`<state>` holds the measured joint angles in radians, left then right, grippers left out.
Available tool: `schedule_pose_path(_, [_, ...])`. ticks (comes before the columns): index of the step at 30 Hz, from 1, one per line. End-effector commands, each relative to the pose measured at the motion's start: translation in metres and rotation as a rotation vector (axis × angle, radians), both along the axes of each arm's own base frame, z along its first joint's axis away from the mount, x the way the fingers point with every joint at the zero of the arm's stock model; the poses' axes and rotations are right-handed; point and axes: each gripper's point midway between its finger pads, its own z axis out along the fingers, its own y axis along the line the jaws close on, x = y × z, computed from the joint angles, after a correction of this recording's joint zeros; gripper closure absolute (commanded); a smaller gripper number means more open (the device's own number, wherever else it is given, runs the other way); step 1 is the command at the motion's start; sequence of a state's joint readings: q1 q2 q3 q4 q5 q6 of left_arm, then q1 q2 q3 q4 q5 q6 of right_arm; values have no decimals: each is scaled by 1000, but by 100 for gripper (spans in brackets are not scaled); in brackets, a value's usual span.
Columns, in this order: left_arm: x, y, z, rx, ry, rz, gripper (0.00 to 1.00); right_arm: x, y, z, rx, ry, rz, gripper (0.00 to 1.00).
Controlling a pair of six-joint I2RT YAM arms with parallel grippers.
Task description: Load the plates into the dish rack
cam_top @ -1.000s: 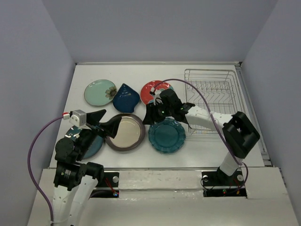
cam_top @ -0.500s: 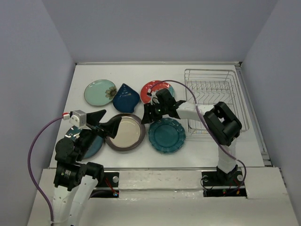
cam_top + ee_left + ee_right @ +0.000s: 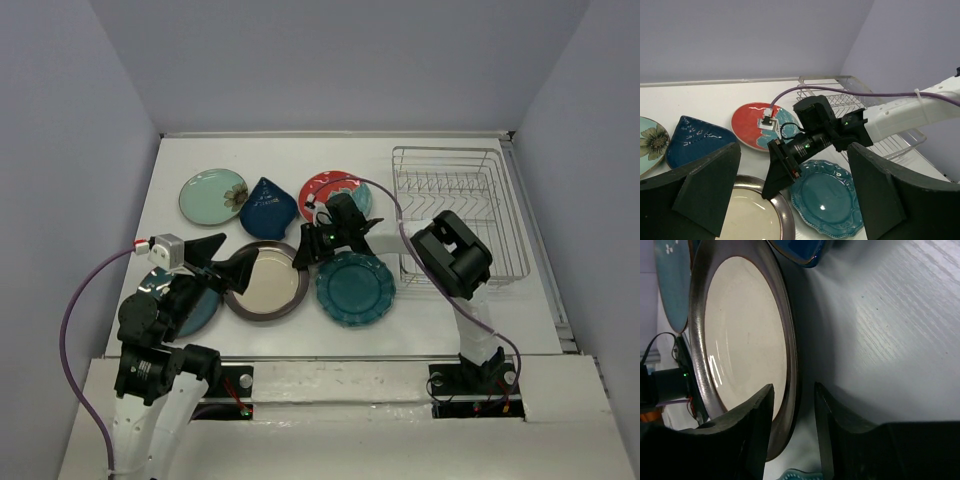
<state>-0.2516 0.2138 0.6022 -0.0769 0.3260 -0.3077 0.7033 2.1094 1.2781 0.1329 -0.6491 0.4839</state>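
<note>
Right now your dish rack (image 3: 450,150) sits at the right of the overhead view, and all six plates lie flat on the table (image 3: 290,160) to its left. In the upper row you have one mint-green plate (image 3: 210,196), one navy teardrop plate (image 3: 267,207) and one red plate (image 3: 325,188). In the lower row you have one blue-teal plate (image 3: 200,310), one cream plate (image 3: 268,282) and one teal scalloped plate (image 3: 355,288). Your right gripper (image 3: 794,390) has its fingers narrowly apart, astride the cream plate's right rim. Your left gripper (image 3: 225,258) hangs spread wide at lower left.
</note>
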Motion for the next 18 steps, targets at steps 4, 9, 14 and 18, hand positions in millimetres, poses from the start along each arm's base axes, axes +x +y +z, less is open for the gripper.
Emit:
schedule_pose_path(4, [-2,1,8,0,-44,-2,1,-8,16,8,129,40,43,71])
schedule_pose_path(9, [-3,1,7,-2,-45,3,1,-8,15,29,157,20,30,93])
schedule_pose_path(14, [-1,4,7,-5,-40,17,1,-12,14,67,208,-20,40,93])
schedule_pose_path(18, [-1,4,6,-4,-39,19,1,-18,9,112,266,-77,38,93])
